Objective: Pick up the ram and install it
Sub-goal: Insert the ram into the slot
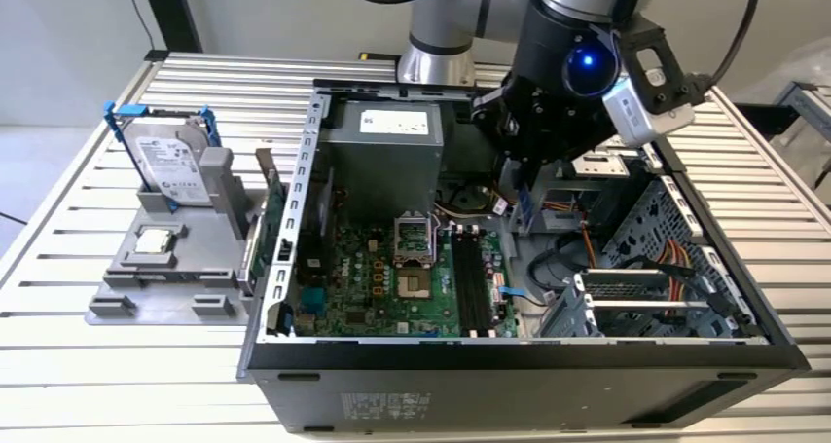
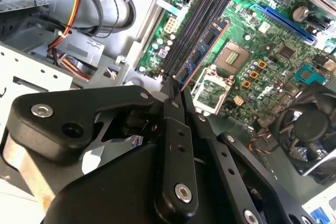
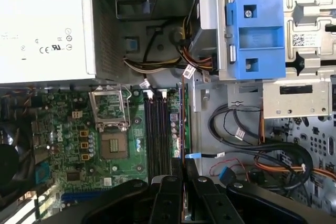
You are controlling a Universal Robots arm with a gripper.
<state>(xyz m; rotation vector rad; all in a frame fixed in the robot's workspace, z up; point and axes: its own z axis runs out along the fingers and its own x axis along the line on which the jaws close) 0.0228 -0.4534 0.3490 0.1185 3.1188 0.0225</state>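
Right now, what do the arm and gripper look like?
The arm is silver-grey tubing with blue trim; its black wrist carries a glowing blue light and a pale grey box. The gripper is matte black linkage with silver pins; black cables trail off.

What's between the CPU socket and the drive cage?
Black memory slots, then the ram edge-on in the gripper; first wrist view.

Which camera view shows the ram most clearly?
The second wrist view: the ram shows its flat face with chips, reaching out from the gripper that holds it. In the first wrist view it is edge-on, a thin line. In the exterior view it is a small blue strip below the gripper.
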